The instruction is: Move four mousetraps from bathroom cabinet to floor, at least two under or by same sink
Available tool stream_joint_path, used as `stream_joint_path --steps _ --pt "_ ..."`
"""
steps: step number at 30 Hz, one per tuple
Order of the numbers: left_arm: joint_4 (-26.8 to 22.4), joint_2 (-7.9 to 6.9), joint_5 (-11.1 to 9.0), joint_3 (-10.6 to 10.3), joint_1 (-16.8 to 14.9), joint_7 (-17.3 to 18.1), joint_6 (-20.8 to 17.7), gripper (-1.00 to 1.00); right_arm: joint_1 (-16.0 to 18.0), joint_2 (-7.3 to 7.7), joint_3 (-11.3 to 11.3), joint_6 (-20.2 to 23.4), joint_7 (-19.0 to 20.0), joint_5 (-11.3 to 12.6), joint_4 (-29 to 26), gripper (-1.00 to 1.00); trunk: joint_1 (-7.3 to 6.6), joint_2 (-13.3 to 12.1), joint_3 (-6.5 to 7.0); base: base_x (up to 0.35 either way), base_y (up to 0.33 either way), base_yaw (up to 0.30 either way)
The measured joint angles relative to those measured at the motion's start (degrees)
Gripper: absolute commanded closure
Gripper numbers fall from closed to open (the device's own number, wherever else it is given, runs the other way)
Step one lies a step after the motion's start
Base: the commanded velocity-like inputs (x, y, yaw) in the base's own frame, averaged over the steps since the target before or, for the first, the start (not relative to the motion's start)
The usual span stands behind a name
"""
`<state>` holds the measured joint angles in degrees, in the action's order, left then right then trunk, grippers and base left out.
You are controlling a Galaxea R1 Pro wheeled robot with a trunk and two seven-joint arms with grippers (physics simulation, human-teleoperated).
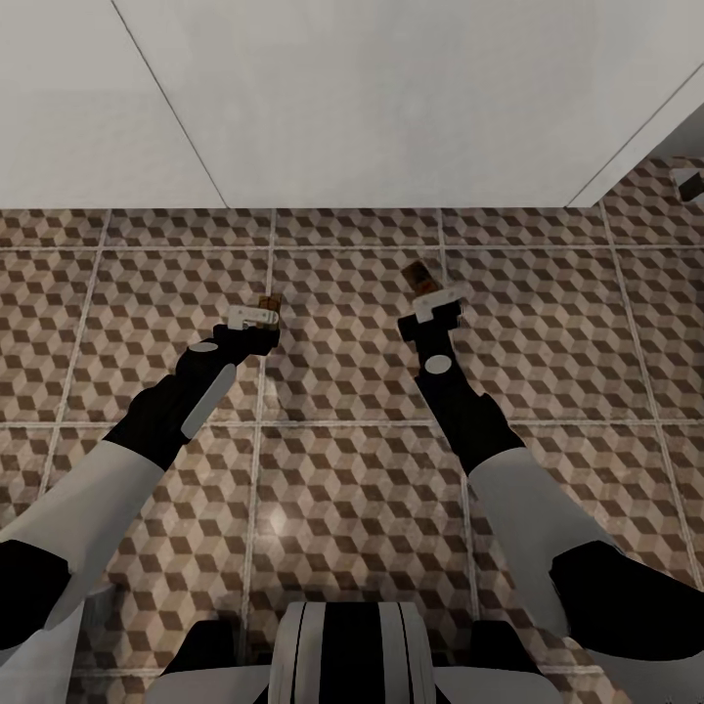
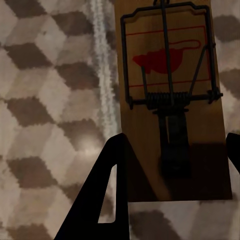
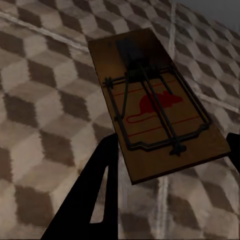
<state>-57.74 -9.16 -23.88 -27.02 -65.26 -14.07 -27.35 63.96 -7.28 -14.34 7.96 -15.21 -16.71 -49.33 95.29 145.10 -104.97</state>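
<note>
My left pincer (image 1: 262, 315) hangs low over the floor (image 1: 352, 489), close to a pale grout line. A trap (image 1: 271, 305) sits right at its tip. From my left wrist, that trap (image 2: 172, 100) lies flat between my two dark fingers (image 2: 102, 190), its near end level with them, its wire bar and red mouse print facing up. One finger overlaps the board's edge there; the other shows just at the frame's side. The fingers stand wide apart on either side of the board, and I cannot tell whether they press on it or whether it rests on the tiles.

My right pincer (image 1: 435, 298) reaches a little further ahead, and a second trap (image 1: 418, 277) sticks out beyond its tip, toward the white wall (image 1: 352, 98). From my right wrist, this trap (image 3: 157, 105) looks tilted relative to the tiles, spring end away from me, wide end nearest my fingers (image 3: 97, 190). It lies between them, with the left finger meeting its near corner. Again, the fingers are wide apart, and I cannot tell whether they pinch the board.

The two traps lie well apart, each ahead of its own pincer, both over the same cube-patterned tiles.
</note>
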Motion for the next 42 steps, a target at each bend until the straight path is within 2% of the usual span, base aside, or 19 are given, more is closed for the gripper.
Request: stream_joint_path --steps 5,8,15,28,42 --pt "-0.2 -0.05 0.0 0.0 0.0 0.0 0.0 1.00 0.0 1.03 1.2 0.0 6.6 5.9 -0.1 1.00 0.00 0.0 0.00 0.000 0.000 0.000" --pt "-0.4 -0.06 -0.1 0.0 0.0 0.1 -0.1 1.00 0.0 1.85 1.5 0.1 9.9 7.8 -0.1 1.00 0.00 0.0 0.00 0.000 0.000 0.000" --pt "-0.4 -0.07 -0.1 0.0 0.0 0.1 -0.1 1.00 0.0 2.15 1.6 0.1 11.7 8.5 -0.1 1.00 0.00 0.0 0.00 0.000 0.000 0.000" --pt "-0.3 -0.07 -0.1 0.0 0.0 0.1 -0.1 1.00 0.0 2.17 1.6 0.0 11.8 8.5 -0.1 1.00 0.00 0.0 0.00 0.009 0.000 0.000" --pt "-0.5 -0.07 -0.1 0.0 0.0 0.1 -0.1 1.00 -0.1 2.17 1.6 0.0 11.7 8.4 0.0 1.00 -0.01 0.0 0.00 0.126 0.000 0.000"
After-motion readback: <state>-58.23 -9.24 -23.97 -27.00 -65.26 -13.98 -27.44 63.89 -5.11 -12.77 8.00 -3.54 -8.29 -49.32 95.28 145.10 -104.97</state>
